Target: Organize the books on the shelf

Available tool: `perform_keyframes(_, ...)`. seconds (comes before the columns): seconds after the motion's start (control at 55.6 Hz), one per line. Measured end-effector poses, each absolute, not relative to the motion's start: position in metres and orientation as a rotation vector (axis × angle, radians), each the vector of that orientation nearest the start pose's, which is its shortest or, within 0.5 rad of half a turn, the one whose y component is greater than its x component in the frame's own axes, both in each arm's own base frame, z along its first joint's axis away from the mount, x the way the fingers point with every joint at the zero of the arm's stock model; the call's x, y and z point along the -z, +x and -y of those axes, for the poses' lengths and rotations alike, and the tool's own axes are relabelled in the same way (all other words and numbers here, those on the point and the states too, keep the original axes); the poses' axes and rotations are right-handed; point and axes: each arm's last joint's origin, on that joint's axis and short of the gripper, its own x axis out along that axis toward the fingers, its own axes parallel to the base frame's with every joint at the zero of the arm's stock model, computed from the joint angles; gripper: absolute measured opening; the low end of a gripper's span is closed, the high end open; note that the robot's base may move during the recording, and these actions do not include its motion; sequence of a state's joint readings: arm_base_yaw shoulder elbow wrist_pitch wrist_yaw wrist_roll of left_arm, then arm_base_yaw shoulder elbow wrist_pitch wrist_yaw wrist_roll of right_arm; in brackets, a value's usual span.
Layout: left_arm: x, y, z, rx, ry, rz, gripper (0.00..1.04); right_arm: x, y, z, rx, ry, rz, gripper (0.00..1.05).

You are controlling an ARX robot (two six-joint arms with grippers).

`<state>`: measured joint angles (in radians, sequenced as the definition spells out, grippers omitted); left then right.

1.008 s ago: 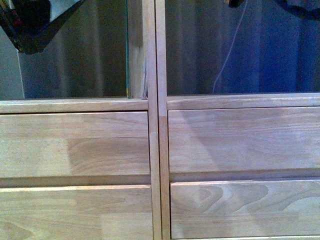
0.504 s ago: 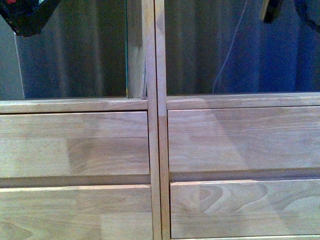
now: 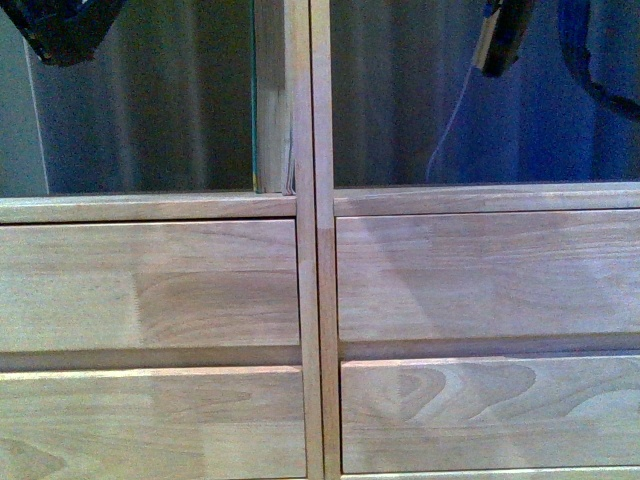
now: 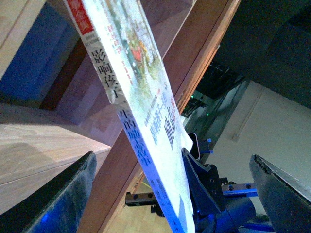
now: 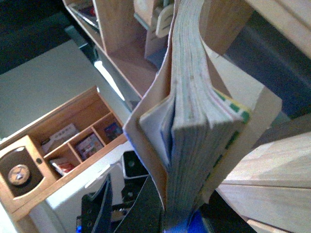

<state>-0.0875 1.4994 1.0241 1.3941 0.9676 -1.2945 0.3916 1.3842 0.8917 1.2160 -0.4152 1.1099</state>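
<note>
Left gripper (image 4: pixel 172 156): jaws wide apart, either side of the paperback (image 4: pixel 131 73), before the shelf's (image 3: pixel 320 280) left cubby.
Right gripper (image 3: pixel 500 40): closure on the thicker book (image 5: pixel 194 121) cannot be told.
Risk: paperback drops — unclamped.

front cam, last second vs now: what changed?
The right arm has moved left and a little lower at upper right. The left arm drew upward, less of it showing. The shelved book against the central upright and the drawers stayed put.
</note>
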Motion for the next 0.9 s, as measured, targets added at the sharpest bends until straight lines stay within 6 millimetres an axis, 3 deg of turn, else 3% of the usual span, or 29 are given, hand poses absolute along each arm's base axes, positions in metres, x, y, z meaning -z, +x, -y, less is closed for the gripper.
perform_keyframes(0.162,-0.375,0.293,0.057,1.351,-0.706,0.091,0.97,-0.357,0.252,-0.131,-1.155,0.982,0.196,0.07)
perform_keyframes(0.252,-0.375,0.293,0.058,1.352,-0.710,0.088,0.88,-0.353,0.250,-0.133,-1.165,0.979,0.184,0.07)
perform_keyframes(0.522,-0.375,0.293,0.058,1.353,-0.713,0.086,0.49,-0.349,0.246,-0.132,-1.181,0.973,0.174,0.07)
perform_keyframes(0.684,-0.375,0.293,0.058,1.355,-0.725,0.077,0.14,-0.349,0.244,-0.131,-1.194,0.996,0.181,0.07)
perform_keyframes(0.738,-0.376,0.292,0.058,1.360,-0.737,0.065,0.07,-0.348,0.243,-0.131,-1.196,1.008,0.176,0.08)
perform_keyframes(0.9,-0.376,0.292,0.058,1.366,-0.753,0.045,0.07,-0.346,0.243,-0.131,-1.195,1.029,0.164,0.38)
